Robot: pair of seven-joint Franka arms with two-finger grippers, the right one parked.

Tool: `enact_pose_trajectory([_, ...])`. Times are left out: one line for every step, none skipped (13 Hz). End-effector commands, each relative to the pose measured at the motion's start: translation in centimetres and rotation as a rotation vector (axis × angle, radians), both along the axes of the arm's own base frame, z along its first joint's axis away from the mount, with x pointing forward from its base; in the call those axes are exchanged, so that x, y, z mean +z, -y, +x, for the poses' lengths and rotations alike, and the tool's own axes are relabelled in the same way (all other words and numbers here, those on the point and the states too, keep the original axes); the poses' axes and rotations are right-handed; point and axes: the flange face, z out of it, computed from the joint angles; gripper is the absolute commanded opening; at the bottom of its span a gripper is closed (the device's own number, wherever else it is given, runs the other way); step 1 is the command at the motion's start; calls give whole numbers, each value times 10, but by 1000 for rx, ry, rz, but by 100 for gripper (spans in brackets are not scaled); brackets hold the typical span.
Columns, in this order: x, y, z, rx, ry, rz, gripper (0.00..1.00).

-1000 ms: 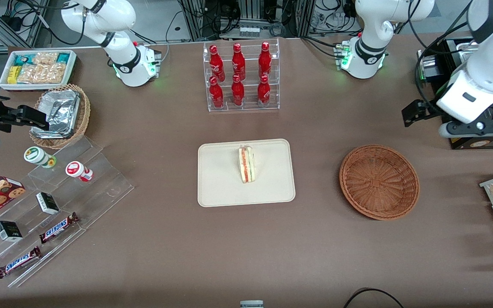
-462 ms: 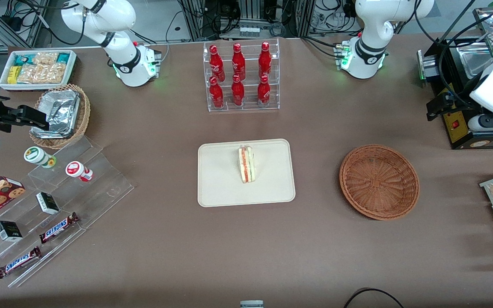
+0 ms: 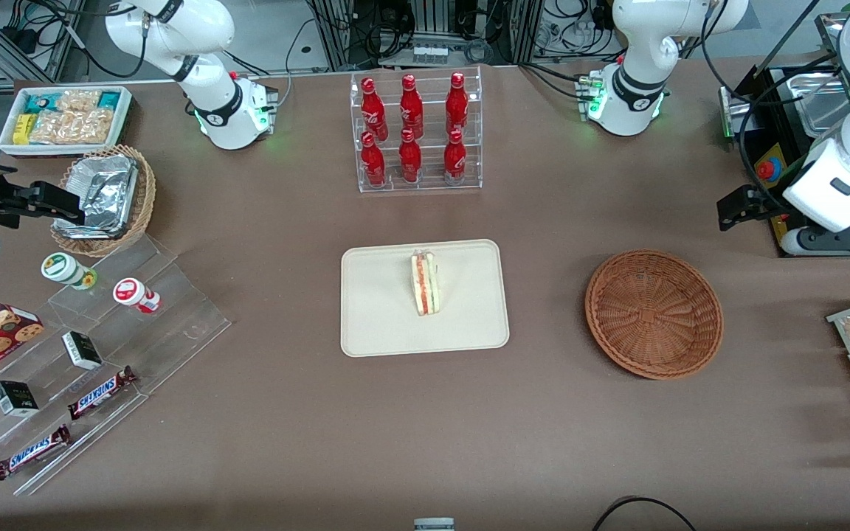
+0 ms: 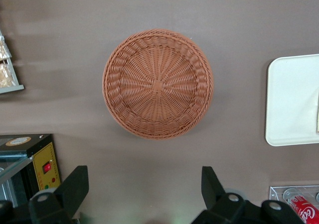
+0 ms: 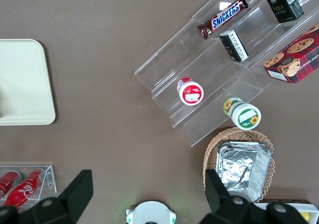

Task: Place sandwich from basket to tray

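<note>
One sandwich (image 3: 425, 283) stands on the tray (image 3: 381, 310), just off centre toward twelve o'clock, clear of every rim. Basket (image 3: 654, 313) holds nothing; hand (image 4: 144, 194), fingers spread wide, hangs above bare tabletop (image 3: 543, 221) near its rim.

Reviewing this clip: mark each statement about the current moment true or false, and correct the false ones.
1. The triangular white-bread sandwich lies on the cream rectangular tray. True.
2. The round reddish-brown wicker basket holds a sandwich. False: it is empty.
3. The left arm's claw is open. True; it is up above the table, apart from the basket.
4. The basket sits on the tray. False: it rests on the table beside the tray, toward the working arm's end.
5. The claw grips the sandwich. False: it holds nothing.
</note>
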Motion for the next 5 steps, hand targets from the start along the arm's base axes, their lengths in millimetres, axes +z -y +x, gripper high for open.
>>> enact_pose_trajectory([12,-2,3,-7,8,-16,100])
enact_pose_trajectory([12,-1,2,-5,6,-31,100])
enact_pose_trajectory([14,-1,0,-4,2,-32,100])
enact_pose_trajectory([15,-1,-1,-2,-2,-26,100])
enact_pose_trajectory([16,-3,-4,-3,-15,-18,100])
